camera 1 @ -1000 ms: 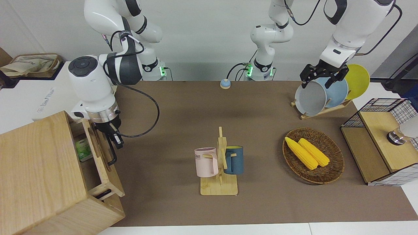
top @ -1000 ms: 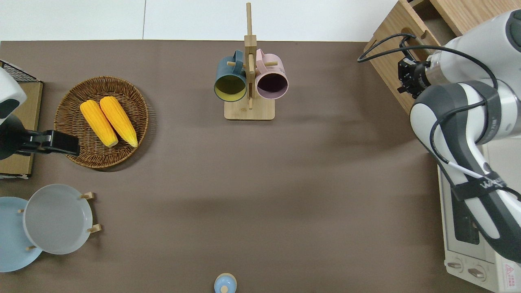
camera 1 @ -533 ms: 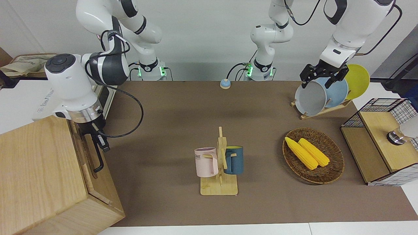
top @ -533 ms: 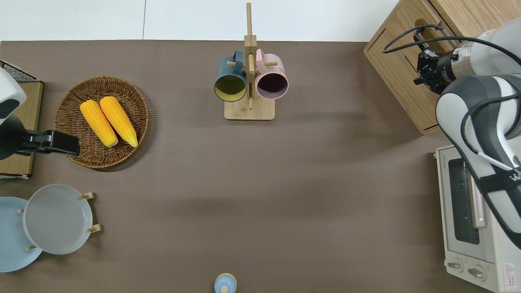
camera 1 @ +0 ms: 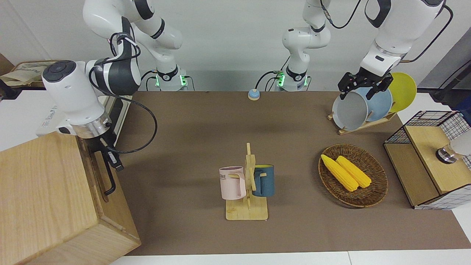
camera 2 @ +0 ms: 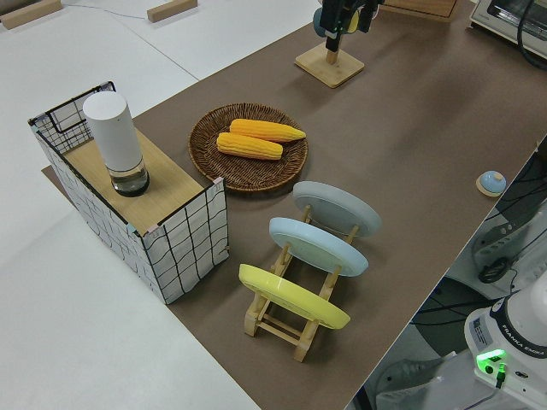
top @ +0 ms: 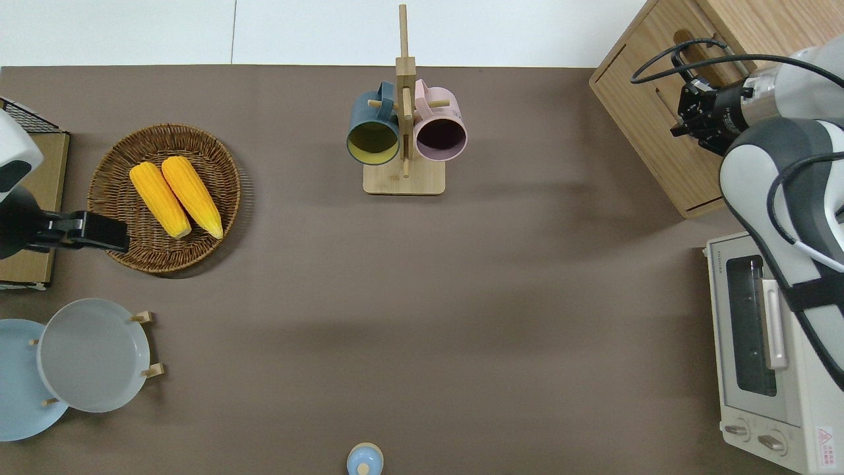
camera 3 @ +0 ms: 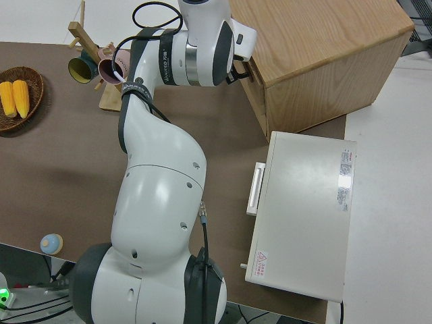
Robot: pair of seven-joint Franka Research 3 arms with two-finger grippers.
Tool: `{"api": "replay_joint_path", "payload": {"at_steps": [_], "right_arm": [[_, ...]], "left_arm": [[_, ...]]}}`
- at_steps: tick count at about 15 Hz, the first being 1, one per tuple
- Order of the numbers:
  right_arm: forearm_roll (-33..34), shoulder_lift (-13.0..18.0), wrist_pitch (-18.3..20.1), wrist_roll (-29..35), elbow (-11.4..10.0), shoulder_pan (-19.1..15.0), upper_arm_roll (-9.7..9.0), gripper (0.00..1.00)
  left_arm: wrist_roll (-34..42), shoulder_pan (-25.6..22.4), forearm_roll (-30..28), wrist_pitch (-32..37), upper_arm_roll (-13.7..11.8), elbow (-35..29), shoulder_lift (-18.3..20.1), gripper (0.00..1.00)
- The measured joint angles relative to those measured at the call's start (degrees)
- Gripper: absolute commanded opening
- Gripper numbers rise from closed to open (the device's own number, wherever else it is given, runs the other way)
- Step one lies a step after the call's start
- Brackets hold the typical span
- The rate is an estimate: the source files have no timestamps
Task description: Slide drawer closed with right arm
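Note:
The light-wood drawer [camera 1: 97, 173] with its black bar handle [camera 1: 109, 177] sits pushed in, its front flush with the pale wooden cabinet [camera 1: 40, 191] at the right arm's end of the table. It also shows in the overhead view [top: 672, 82]. My right gripper [camera 1: 96, 150] is pressed against the drawer front beside the handle, nearer to the robots along it; in the overhead view [top: 684, 117] it points at the front. The wrist hides its fingers. The left arm is parked.
A white toaster oven [top: 765, 356] stands beside the cabinet, nearer to the robots. A mug rack [camera 1: 246, 184] is mid-table. Toward the left arm's end are a corn basket [camera 1: 353, 175], a plate rack [camera 1: 362, 106] and a black wire-and-wood box [camera 1: 430, 158].
The drawer has slid from open, with its inside showing, to flush with the cabinet. My right gripper moved with it toward the cabinet. The left arm has not moved.

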State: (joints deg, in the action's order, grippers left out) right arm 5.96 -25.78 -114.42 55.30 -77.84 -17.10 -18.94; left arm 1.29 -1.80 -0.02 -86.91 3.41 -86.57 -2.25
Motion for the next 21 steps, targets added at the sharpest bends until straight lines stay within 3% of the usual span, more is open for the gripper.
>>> {"api": "replay_joint_path", "payload": {"at_steps": [11,15,21], "right_arm": [[-0.21,-0.1,-0.71,-1.7,0.08,0.13,-0.38,0.0],[-0.09,-0.03,0.04,-2.38,0.62,3.81,-0.74,0.0],[0.06,3.87,9.04,-10.45,1.47,11.68,-0.92,0.0]], "left_arm": [[0.0,0.0,0.0,0.0,0.0,0.0,0.0,0.99],[0.0,0.0,0.0,0.0,0.0,0.0,0.0,0.99],[0.0,0.0,0.0,0.0,0.0,0.0,0.0,0.99]]}}
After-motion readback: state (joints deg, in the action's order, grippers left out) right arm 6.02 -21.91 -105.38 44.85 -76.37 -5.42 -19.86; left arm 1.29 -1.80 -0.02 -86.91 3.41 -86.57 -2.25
